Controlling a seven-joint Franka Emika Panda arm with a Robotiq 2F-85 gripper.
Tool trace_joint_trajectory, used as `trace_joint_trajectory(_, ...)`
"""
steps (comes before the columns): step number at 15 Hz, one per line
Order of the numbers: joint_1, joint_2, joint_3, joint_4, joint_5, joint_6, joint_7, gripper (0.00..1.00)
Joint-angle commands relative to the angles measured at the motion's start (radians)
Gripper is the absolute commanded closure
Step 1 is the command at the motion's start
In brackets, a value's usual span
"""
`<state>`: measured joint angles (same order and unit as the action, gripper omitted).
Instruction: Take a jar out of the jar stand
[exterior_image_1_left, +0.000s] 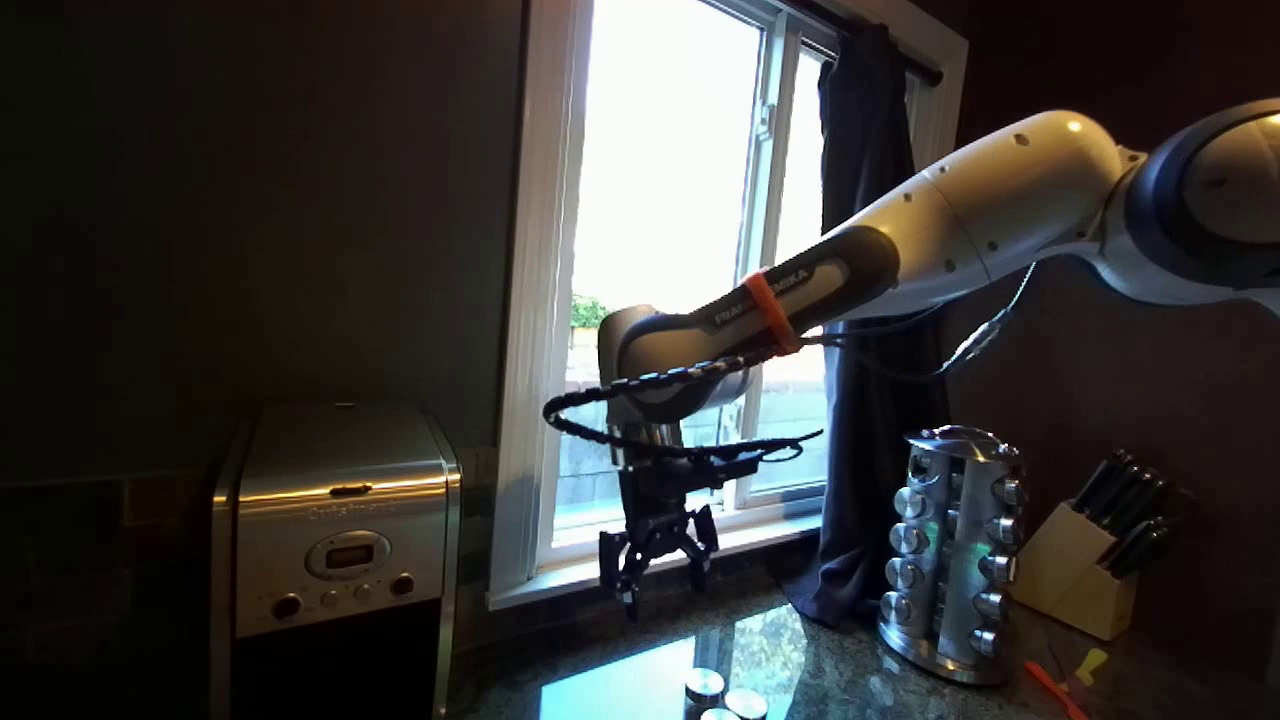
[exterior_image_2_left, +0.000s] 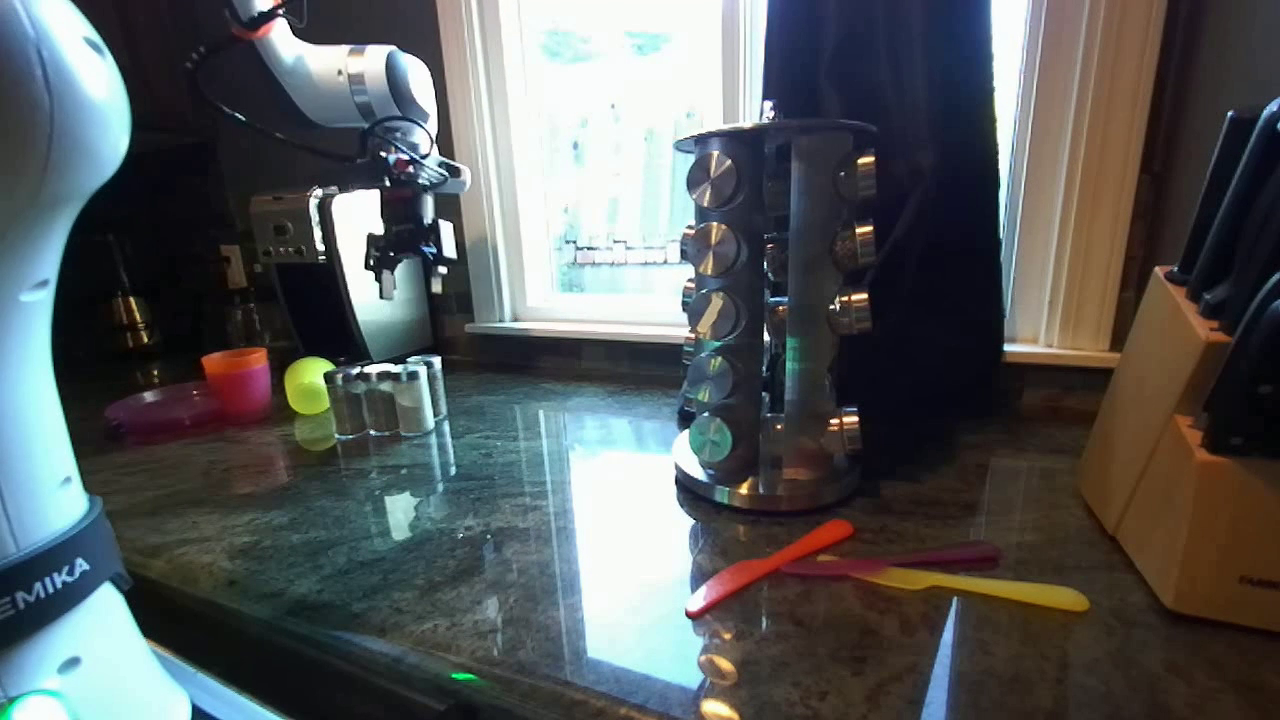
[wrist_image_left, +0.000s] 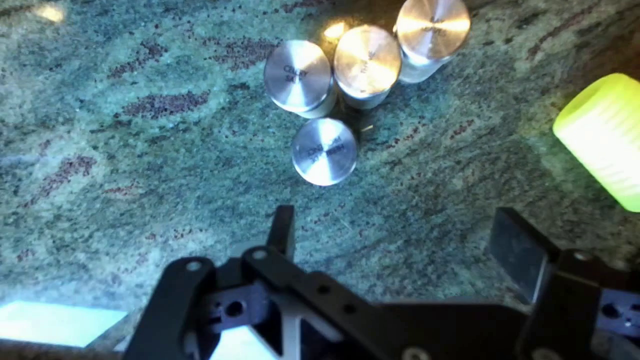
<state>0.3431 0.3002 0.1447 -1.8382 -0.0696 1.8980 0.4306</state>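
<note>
Nearest you, the smooth white robot arm (exterior_image_2_left: 50, 250) fills the left edge in an exterior view. Moving right along the dark speckled stone worktop (exterior_image_2_left: 480, 560), you meet a round purple plate (exterior_image_2_left: 160, 408), a pink cup with an orange upper part (exterior_image_2_left: 240, 388), and a ribbed lime-green cup-like piece (exterior_image_2_left: 308, 385); whether it stands or lies, you can't tell. Beyond them is a boxy silver appliance (exterior_image_2_left: 350, 290), and nearer you small clear jars with brushed-metal lids (exterior_image_2_left: 380, 400) stand upright in a cluster, four showing in the wrist view. Your black two-fingered pincer (exterior_image_2_left: 412, 287) hangs in the air near them, pointing down, fingers spread wide, gripping nothing. Past the white-framed window (exterior_image_2_left: 620, 160), the tall silvery cylindrical jar stand (exterior_image_2_left: 812, 300) is upright on the worktop, well apart from your pincer, its stacked tiers carrying shiny round-lidded jars (exterior_image_2_left: 713, 248). A dark curtain (exterior_image_2_left: 935, 300) hangs behind it. Before it lie three plastic knives, red-orange (exterior_image_2_left: 770, 568), purple (exterior_image_2_left: 940, 558) and yellow (exterior_image_2_left: 1000, 590), the last two overlapping. At your far right stands a pale wooden knife block (exterior_image_2_left: 1150, 440) with black handles (exterior_image_2_left: 1212, 200).
</note>
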Motion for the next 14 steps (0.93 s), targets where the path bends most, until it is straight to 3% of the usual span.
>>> trace_joint_trajectory(1, -0.012, -0.186, 0.029, -0.107, 0.000, -0.015, -0.018, 0.00)
trace_joint_trajectory(8, -0.065, -0.490, 0.053, -0.259, 0.074, -0.046, -0.194, 0.00)
trace_joint_trajectory(9, -0.064, -0.388, 0.071, -0.172, 0.041, -0.045, -0.131, 0.00)
trace_joint_trajectory(14, -0.082, -0.475, 0.070, -0.232, 0.058, -0.047, -0.179, 0.00)
